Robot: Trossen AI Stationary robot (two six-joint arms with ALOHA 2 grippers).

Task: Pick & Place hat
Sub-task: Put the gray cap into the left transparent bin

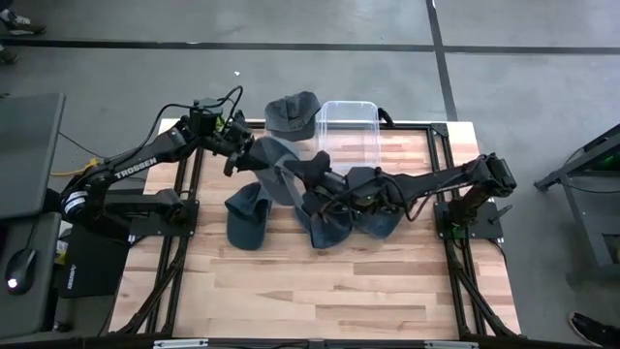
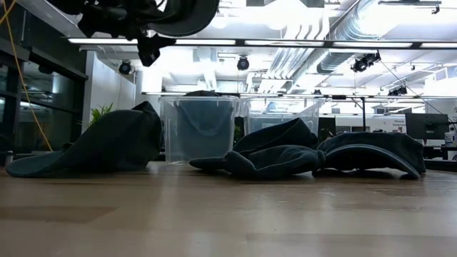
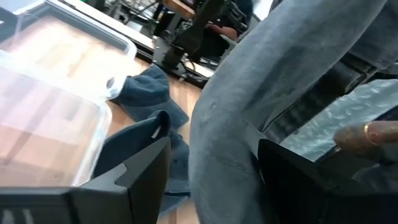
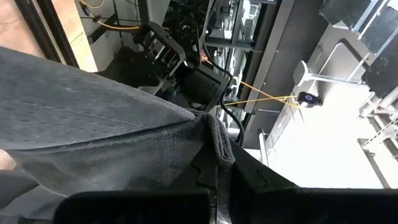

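overhead, only the right gripper (image 1: 312,168) clamped one dark grey fabric hat (image 1: 274,167), raised above the pale wooden table (image 1: 339,281) just beside the clear plastic bin (image 1: 349,129) at the far edge. left fingers stood wide around the cloth, right fingers fully closed. three more grey hats (image 1: 334,218) lay mid-table; the near half lay open.
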